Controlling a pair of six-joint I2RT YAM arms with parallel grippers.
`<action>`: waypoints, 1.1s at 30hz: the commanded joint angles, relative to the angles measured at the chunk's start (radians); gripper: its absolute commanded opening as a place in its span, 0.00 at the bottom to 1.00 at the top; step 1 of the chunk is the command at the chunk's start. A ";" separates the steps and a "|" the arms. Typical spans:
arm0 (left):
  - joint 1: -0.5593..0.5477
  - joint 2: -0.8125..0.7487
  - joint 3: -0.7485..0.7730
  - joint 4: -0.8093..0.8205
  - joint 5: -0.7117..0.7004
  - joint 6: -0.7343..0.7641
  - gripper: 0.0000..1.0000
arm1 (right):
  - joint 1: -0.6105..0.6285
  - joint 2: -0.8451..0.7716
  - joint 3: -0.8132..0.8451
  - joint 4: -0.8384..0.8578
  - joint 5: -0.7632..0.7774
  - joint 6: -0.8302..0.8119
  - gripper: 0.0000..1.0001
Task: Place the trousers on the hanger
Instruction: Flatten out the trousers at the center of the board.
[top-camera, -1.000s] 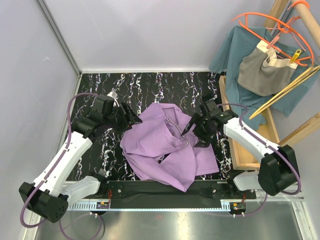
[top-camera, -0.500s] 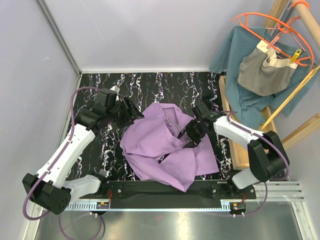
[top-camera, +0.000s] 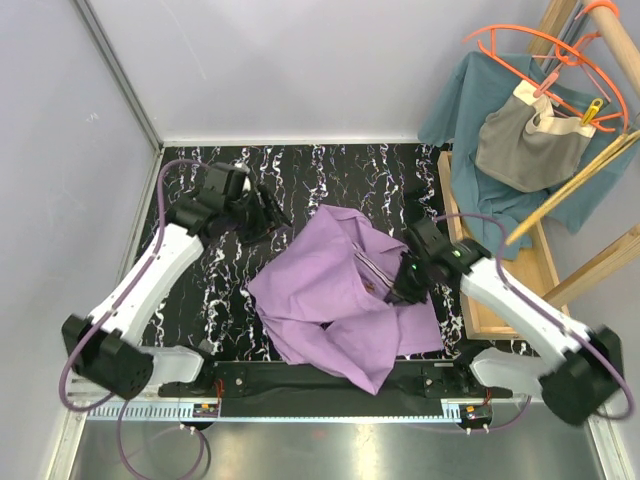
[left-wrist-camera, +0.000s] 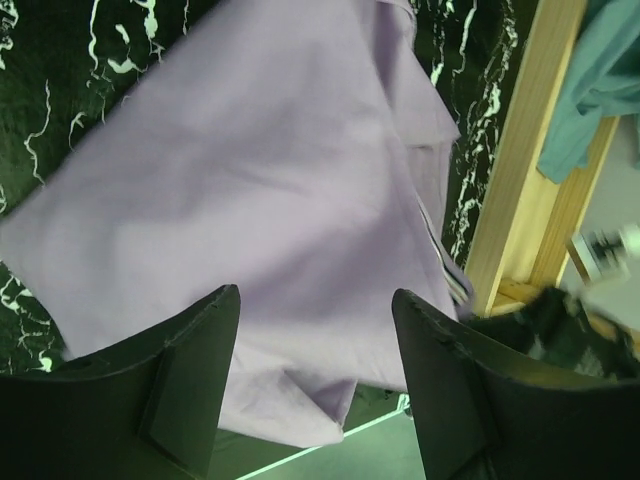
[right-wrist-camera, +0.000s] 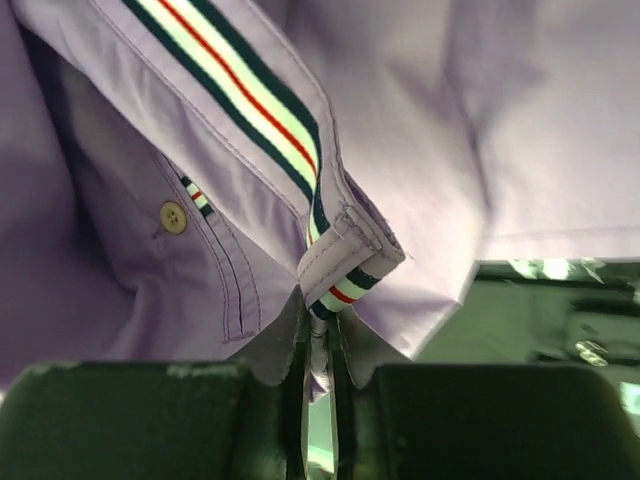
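The lilac trousers (top-camera: 335, 295) lie crumpled in the middle of the black marbled table. In the right wrist view their striped waistband (right-wrist-camera: 250, 95) runs down into my right gripper (right-wrist-camera: 320, 322), which is shut on its folded end. From above, the right gripper (top-camera: 405, 283) sits at the trousers' right side. My left gripper (top-camera: 272, 215) hovers open at the trousers' far left edge, with lilac cloth (left-wrist-camera: 270, 180) below its spread fingers (left-wrist-camera: 200, 350) and nothing between them. The thin yellow hanger (top-camera: 570, 190) leans in the rack at the right, apart from both grippers.
A wooden rack (top-camera: 500, 300) stands along the table's right edge, also seen as a pale beam (left-wrist-camera: 510, 180). A teal shirt (top-camera: 470, 100), a small grey garment (top-camera: 525, 145) and orange hangers (top-camera: 520, 45) hang on it. Grey walls close in the table at the left and back.
My right gripper has shut on the waistband and drawn back toward the near right, dragging the trousers slightly. The left arm has swung a little toward the back, still open.
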 joint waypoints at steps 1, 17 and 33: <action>-0.035 0.106 0.099 0.034 0.004 0.002 0.68 | 0.007 -0.146 -0.143 -0.207 0.058 -0.046 0.00; -0.184 0.878 0.854 -0.165 -0.111 -0.020 0.74 | 0.007 -0.320 -0.157 -0.287 0.061 -0.036 0.00; -0.246 1.050 0.854 -0.158 -0.165 0.034 0.51 | 0.007 -0.363 -0.096 -0.355 0.110 -0.047 0.00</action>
